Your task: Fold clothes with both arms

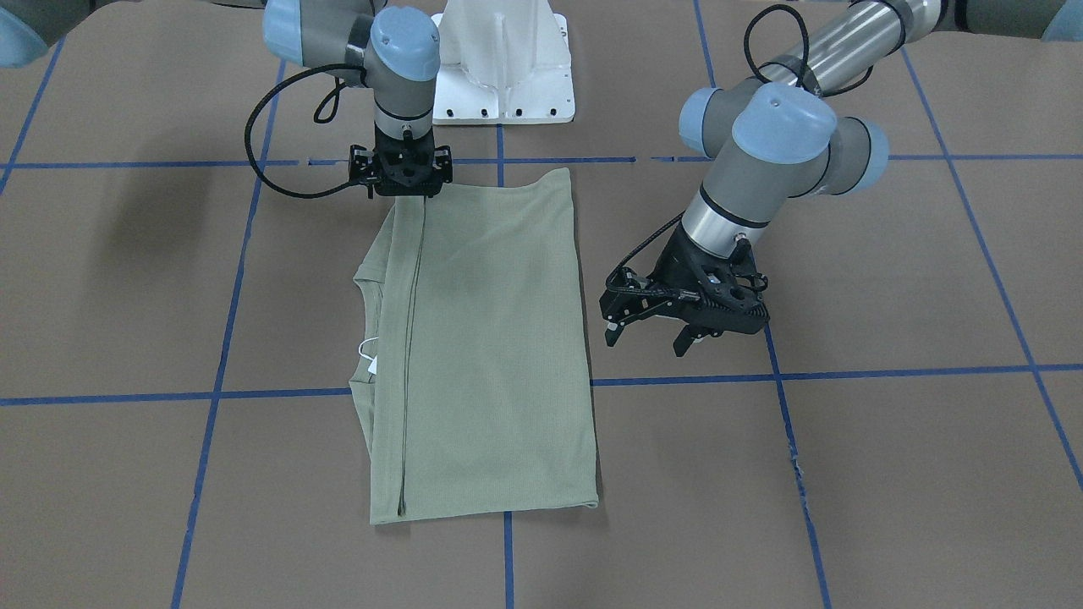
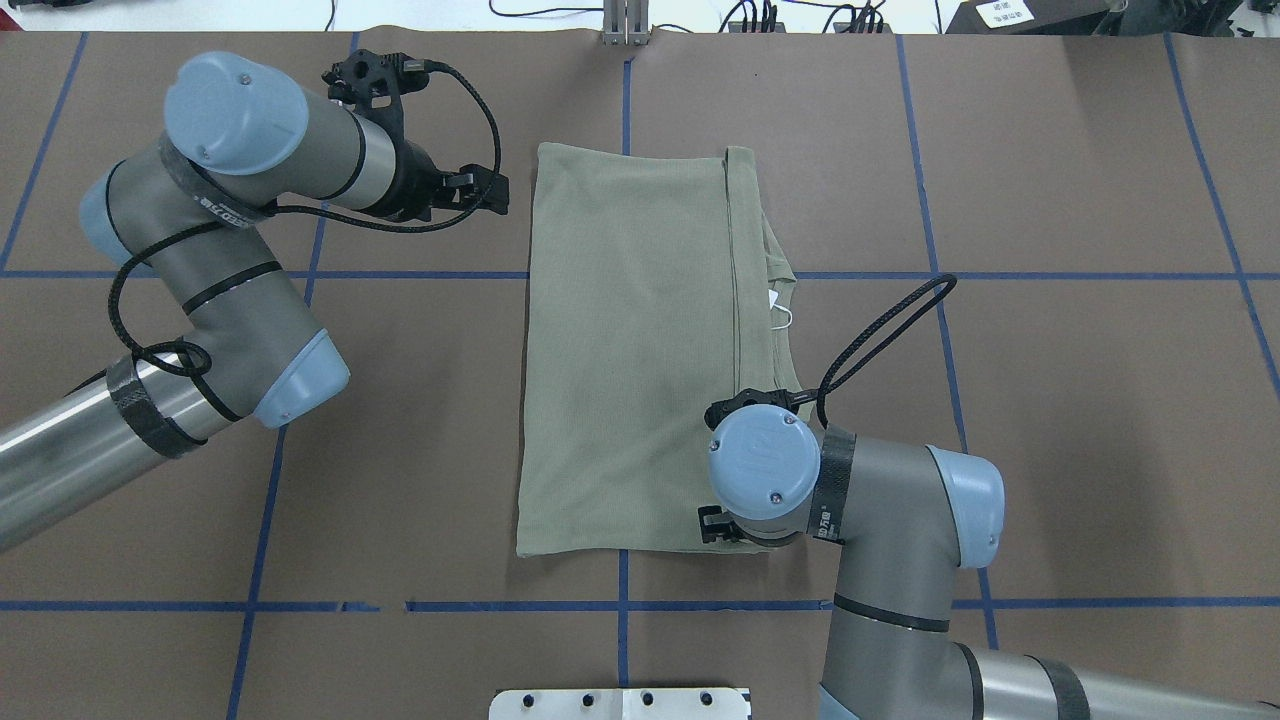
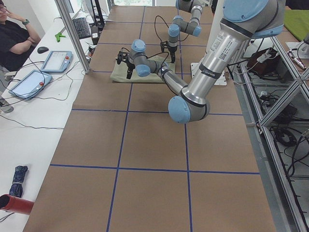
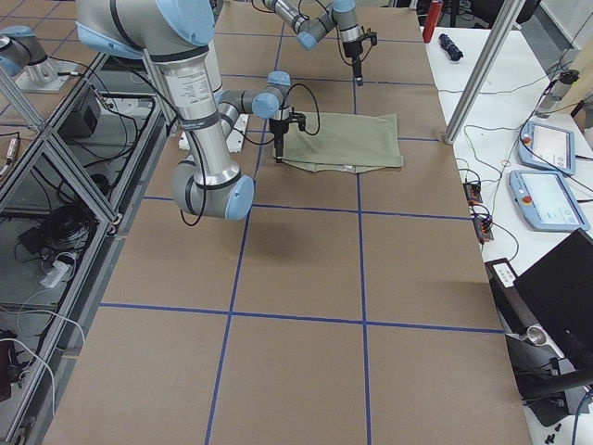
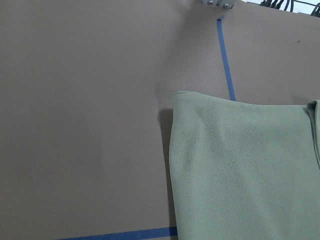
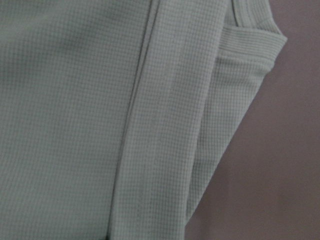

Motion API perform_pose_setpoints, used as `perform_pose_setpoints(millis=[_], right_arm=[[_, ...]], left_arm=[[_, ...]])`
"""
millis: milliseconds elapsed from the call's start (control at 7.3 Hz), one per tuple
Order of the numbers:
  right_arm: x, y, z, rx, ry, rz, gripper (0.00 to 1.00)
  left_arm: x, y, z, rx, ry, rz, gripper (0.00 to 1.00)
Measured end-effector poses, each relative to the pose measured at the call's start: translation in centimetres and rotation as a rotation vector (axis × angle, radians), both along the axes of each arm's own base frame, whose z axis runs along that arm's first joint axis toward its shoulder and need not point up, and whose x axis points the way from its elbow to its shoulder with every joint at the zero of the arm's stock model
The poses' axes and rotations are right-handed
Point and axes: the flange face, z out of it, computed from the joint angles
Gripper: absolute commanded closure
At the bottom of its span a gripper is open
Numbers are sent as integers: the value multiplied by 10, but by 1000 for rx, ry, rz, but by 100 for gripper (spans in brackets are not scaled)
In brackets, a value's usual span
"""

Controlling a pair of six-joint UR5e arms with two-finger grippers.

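Note:
The olive-green shirt point(image 1: 491, 355) point(image 2: 630, 350) lies folded into a long flat rectangle in the middle of the table. Its collar and white hang tag point(image 1: 371, 359) point(image 2: 778, 305) stick out on the robot's right side. My left gripper point(image 1: 647, 338) point(image 2: 488, 195) is open and empty, hovering just off the shirt's left edge. The left wrist view shows the shirt's far corner point(image 5: 245, 170). My right gripper point(image 1: 406, 193) points straight down onto the shirt's near corner. It is open and empty. The right wrist view shows folded cloth point(image 6: 75, 100) and some tabletop.
The white pedestal base point(image 1: 503, 68) point(image 2: 620, 703) stands at the robot's edge of the table. Blue tape lines point(image 2: 400, 275) grid the brown tabletop. A side table holds tablets point(image 3: 55, 60) with a seated person point(image 3: 14, 38) beside them. A red object point(image 3: 14, 204) lies at its near end.

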Motion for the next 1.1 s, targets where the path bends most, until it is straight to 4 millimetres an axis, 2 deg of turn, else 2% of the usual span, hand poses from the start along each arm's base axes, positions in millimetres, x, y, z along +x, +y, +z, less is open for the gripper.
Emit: perform_pose_setpoints(millis=[274, 685, 822, 959, 1096], right_arm=[[11, -5, 9, -10, 34, 12, 0], [41, -6, 43, -19, 80, 32, 0], [49, -7, 48, -19, 86, 39, 0], [56, -10, 44, -16, 74, 47, 0], [59, -17, 29, -3, 46, 52, 0]], left_arm=[[0, 0, -3, 0, 4, 0, 0], [0, 1, -6, 1, 7, 0, 0], [-1, 1, -7, 2, 8, 0, 0], [-1, 2, -8, 2, 10, 5, 0], [-1, 3, -8, -1, 12, 13, 0]])
